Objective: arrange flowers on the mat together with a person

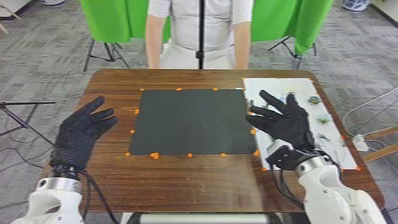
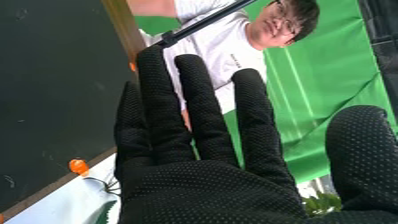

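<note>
- Black square mat (image 1: 191, 122) lies on the brown wooden table (image 1: 178, 190), small orange markers (image 1: 155, 156) around its border; a white rectangular sheet (image 1: 339, 150) lies beside it, on the robot's right.
- Flowers: a small greenish flower (image 1: 314, 100) and another pale-and-green flower (image 1: 323, 120) lie on the white sheet, just beside the right hand; their kind is too small to tell; a thin dark stem (image 2: 108, 186) and a green leaf (image 2: 105, 212) show near the glove in the right wrist view.
- Right hand, black textured fabric glove (image 1: 286, 125): raised around the line where mat and sheet meet; fingers long and parted, thumb well away from them; nothing pinched.
- Left hand, same black glove (image 1: 80, 130): off the mat's left side; fingers loosely bent, only slightly spread, nothing held; probably waiting its turn.
- Step in hand, my reading: holding still before fetching a flower; task looks near its start.
- Next move calls for lowering the right hand to the sheet, closing thumb and fingers lightly on one stem, then carrying it across to the mat.
- Risk: thin stems could slip from the thick fabric, or a neighbouring flower get brushed aside.
</note>
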You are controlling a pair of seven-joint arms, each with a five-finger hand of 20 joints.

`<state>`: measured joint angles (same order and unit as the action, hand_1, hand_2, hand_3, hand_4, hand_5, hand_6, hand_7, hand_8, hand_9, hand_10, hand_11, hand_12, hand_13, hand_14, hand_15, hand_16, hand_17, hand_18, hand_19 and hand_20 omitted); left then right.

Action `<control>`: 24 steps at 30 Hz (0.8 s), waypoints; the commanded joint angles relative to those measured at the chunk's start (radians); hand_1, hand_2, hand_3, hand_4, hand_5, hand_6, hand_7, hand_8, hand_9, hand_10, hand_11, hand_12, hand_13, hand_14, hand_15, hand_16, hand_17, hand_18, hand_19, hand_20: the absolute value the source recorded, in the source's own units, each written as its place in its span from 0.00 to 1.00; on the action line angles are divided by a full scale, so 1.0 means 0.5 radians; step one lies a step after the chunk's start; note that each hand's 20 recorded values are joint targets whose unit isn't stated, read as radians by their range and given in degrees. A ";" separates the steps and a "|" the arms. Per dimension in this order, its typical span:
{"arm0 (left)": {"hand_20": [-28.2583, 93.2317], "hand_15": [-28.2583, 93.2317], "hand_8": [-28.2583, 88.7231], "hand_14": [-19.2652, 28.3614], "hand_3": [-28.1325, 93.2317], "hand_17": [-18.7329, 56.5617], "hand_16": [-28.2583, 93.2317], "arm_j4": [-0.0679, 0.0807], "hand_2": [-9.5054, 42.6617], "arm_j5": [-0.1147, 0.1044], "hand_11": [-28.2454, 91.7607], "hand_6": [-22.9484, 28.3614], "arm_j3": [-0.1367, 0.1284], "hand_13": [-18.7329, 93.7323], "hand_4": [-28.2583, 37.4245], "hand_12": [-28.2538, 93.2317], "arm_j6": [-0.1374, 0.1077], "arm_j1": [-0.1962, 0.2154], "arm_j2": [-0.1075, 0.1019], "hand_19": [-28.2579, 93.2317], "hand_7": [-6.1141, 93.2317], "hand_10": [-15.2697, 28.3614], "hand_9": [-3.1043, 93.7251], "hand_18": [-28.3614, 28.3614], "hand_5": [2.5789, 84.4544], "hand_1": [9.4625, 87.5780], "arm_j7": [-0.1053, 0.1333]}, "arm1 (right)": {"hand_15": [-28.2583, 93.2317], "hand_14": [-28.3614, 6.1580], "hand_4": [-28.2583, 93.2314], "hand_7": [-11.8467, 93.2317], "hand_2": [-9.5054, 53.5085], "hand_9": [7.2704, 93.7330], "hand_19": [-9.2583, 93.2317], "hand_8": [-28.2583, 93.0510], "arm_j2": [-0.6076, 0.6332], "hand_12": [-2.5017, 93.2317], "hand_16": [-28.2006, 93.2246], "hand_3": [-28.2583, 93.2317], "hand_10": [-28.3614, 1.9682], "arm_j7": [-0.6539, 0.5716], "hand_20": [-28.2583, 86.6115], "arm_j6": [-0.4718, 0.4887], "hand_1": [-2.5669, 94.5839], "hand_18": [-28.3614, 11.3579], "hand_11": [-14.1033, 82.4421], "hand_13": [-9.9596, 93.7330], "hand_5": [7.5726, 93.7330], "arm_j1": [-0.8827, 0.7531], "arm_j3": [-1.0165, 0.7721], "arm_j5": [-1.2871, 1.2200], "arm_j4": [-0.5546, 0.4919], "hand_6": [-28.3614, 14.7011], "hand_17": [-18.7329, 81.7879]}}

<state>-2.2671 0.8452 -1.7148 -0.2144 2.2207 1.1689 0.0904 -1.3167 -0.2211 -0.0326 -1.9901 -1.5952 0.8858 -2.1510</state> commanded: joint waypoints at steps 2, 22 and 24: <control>0.21 0.68 0.18 0.98 0.82 0.20 0.17 0.004 0.40 -0.012 0.44 0.65 0.008 0.45 0.13 0.33 0.017 0.014 0.006 0.77 0.13 0.84 0.47 0.99 0.48 0.22 -0.004 | 0.53 0.27 0.00 0.24 0.47 0.50 0.49 0.13 -0.007 0.16 0.33 0.77 0.36 0.014 0.40 0.019 0.14 0.24 0.31 0.49 0.40 -0.018 0.015 0.008 -0.013 0.70 0.25; 0.20 0.69 0.18 0.98 0.82 0.20 0.17 0.002 0.40 -0.010 0.45 0.66 0.012 0.45 0.13 0.33 0.006 0.011 0.006 0.77 0.14 0.85 0.47 0.99 0.47 0.22 -0.010 | 0.53 0.27 0.00 0.24 0.47 0.50 0.49 0.13 -0.001 0.16 0.33 0.77 0.36 0.016 0.40 -0.001 0.14 0.24 0.31 0.49 0.40 -0.005 0.021 0.002 -0.013 0.70 0.25; 0.20 0.69 0.18 0.98 0.82 0.20 0.17 0.000 0.40 -0.007 0.45 0.66 0.011 0.45 0.13 0.33 0.006 0.012 0.007 0.77 0.14 0.85 0.47 0.99 0.47 0.23 -0.012 | 0.53 0.27 0.00 0.24 0.47 0.50 0.49 0.13 -0.001 0.16 0.33 0.77 0.36 0.015 0.40 -0.005 0.14 0.24 0.31 0.49 0.40 -0.007 0.021 0.001 -0.014 0.70 0.25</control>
<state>-2.2667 0.8444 -1.7128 -0.2135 2.2203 1.1683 0.0905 -1.3160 -0.2196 -0.0320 -1.9885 -1.5882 0.8855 -2.1507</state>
